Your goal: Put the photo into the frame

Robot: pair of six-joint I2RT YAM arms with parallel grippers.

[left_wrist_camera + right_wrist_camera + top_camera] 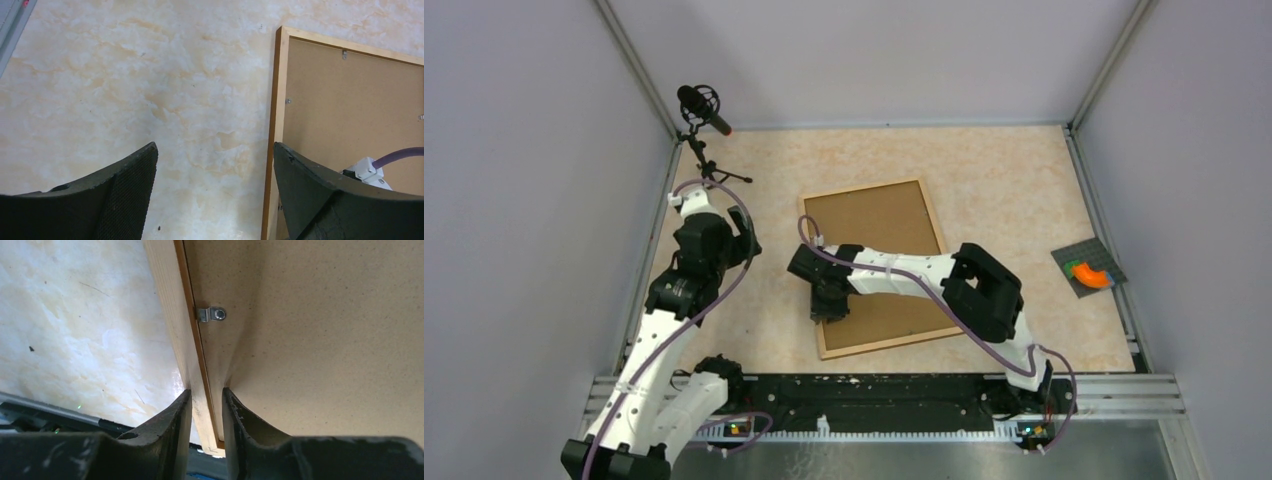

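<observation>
1. Grey walls close three sides, with a beige marbled table (1004,170) beneath. A microphone (702,105) on a stand occupies the far-left corner. At the right edge lies a grey mat (1084,262) bearing an orange piece (1092,274).
2. Frame (860,189): light wood with narrow moulding. It lies back-up and slightly skewed at the table's middle, reaching toward the near edge. A brown backing board (874,220) sits inside it, with a small metal clip (212,314) at the rail.
3. Photo: not visible in any view I have. I cannot tell whether it lies under the board.
4. Right gripper (206,390): at the frame's left rail, close to its near-left corner. The fingers are drawn in astride the moulding, one on the table side and one on the board side. Both seem to touch the wood, so I read this as a clamp on the frame.
5. Left gripper (215,145): jaws wide apart and holding nothing. It hovers over bare table just beside the frame's left rail.
6. Handling, my judgement: the frame looks light and stiff but thin, so it is likely to twist or swing if raised by one rail alone. The rail is the sensible hold, since the flat board offers no purchase. The photo, being paper, should be limp and easily creased. I would take it by its border and keep it flat.
</observation>
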